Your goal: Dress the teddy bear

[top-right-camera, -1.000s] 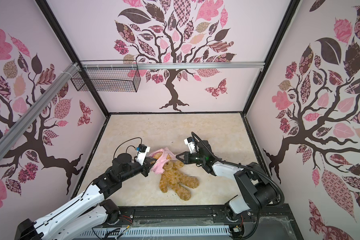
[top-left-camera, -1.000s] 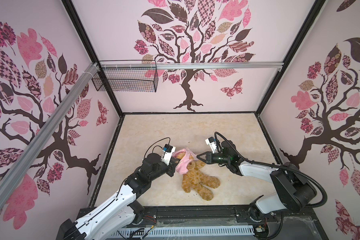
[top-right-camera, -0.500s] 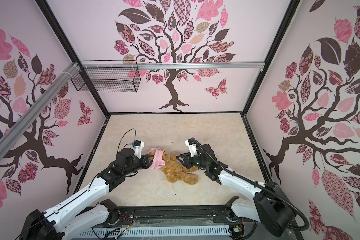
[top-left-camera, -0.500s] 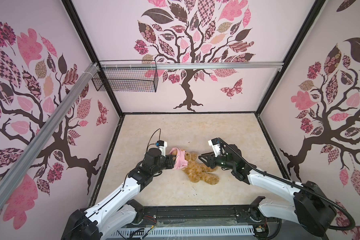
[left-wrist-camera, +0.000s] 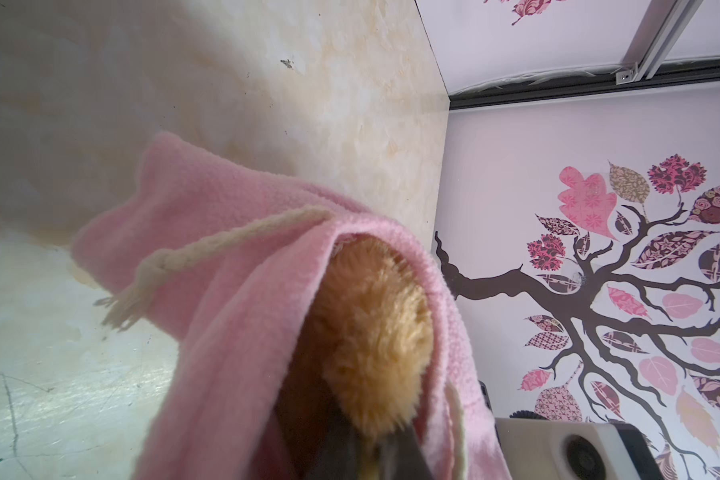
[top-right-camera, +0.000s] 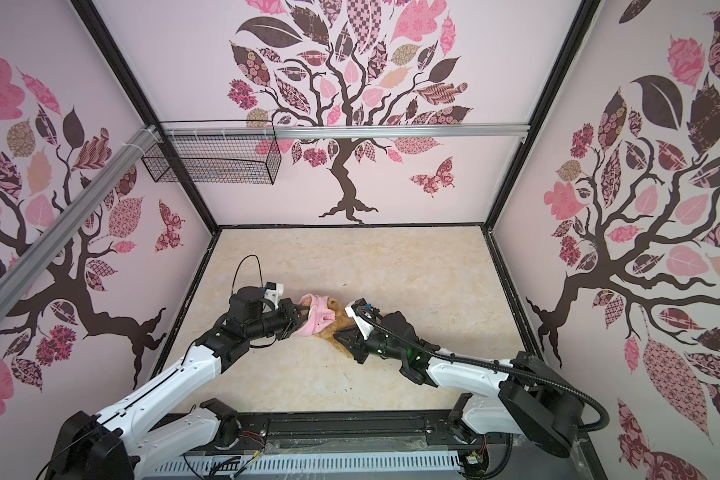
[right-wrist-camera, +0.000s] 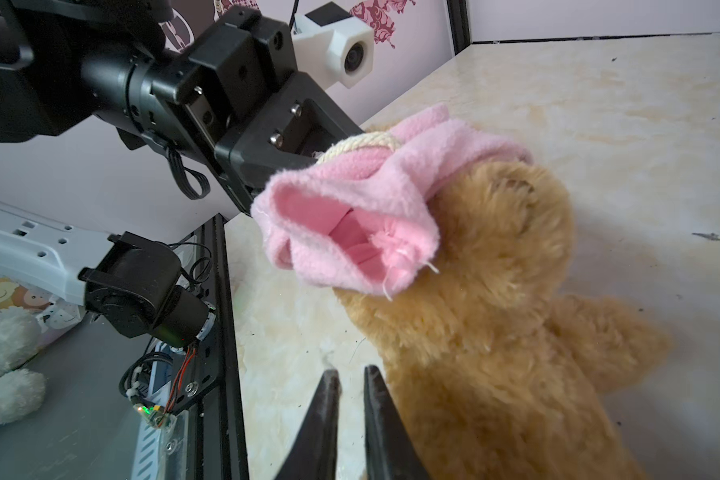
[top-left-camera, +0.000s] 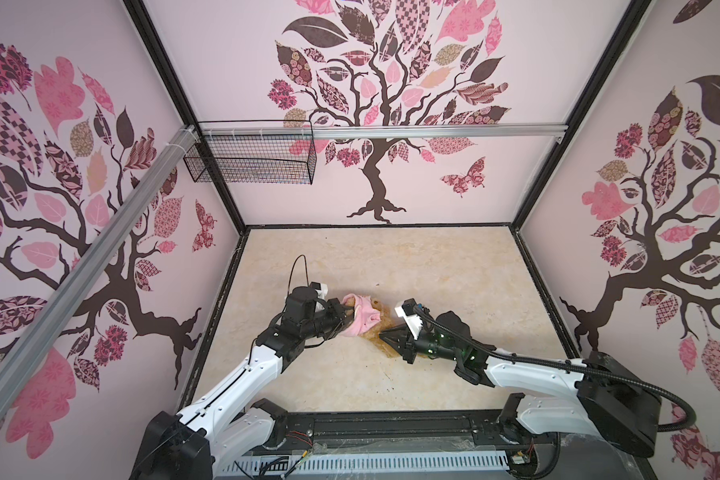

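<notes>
The golden-brown teddy bear [top-left-camera: 374, 335] [top-right-camera: 332, 332] is held up at its head end over mid-table, its head inside a small pink shirt [top-left-camera: 360, 313] [top-right-camera: 316, 318]. My left gripper [top-left-camera: 347, 316] [top-right-camera: 302, 318] reaches into the shirt from the left. In the left wrist view it [left-wrist-camera: 368, 457] is shut on the bear's fur [left-wrist-camera: 371, 332], with pink fleece [left-wrist-camera: 233, 311] and a cream cord [left-wrist-camera: 208, 249] draped around. My right gripper [top-left-camera: 384, 334] [top-right-camera: 336, 335] sits against the bear's near side. In the right wrist view its jaws [right-wrist-camera: 352, 374] stand slightly apart over bare table, holding nothing, beside the bear's body [right-wrist-camera: 495, 332].
A black wire basket [top-left-camera: 250, 153] hangs from the aluminium rail at the back left. Black frame rails border the table [top-left-camera: 433, 266] on all sides. A white plush toy [right-wrist-camera: 1, 374] lies off the table beyond the front rail.
The left gripper has kept the shirt and bear's head in about the same place. The bear has swung round beneath the right gripper, which opened, narrowed again and rose beside the body.
</notes>
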`<state>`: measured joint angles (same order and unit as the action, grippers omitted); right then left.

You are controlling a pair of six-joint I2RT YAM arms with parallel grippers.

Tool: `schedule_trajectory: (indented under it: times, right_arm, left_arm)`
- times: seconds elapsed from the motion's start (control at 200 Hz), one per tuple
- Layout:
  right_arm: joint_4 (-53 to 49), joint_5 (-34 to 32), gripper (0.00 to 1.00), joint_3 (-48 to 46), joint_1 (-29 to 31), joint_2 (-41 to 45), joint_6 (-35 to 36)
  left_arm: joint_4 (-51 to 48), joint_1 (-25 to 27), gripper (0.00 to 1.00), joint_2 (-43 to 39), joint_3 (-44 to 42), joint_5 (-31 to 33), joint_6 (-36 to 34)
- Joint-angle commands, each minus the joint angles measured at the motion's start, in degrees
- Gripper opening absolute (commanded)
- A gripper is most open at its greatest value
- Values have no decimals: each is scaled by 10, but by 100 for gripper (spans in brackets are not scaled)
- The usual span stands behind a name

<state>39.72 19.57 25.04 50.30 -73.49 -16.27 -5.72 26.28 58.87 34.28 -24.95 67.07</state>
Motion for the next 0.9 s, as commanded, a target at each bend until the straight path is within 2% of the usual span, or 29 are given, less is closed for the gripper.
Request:
schedule_trajectory:
  times: [0.0, 0.255, 0.515, 0.745, 0.895]
  right_arm:
    - [53, -2, 13, 25, 11, -36, 5]
    - [110, 3, 11, 45, 13, -88, -16]
    - [125, -41, 11, 66, 13, -97, -20]
    - [128, -65, 19, 69, 13, -97, -51]
    - [167, -66, 23, 61, 12, -109, -92]
  left_arm:
    - [25, 5, 0, -2, 30, -18, 25]
    - [32, 21, 0, 3, 26, -18, 33]
    - [33, 37, 0, 13, 27, -17, 28]
    - [33, 44, 0, 19, 29, -18, 22]
    - [36, 48, 0, 23, 31, -19, 14]
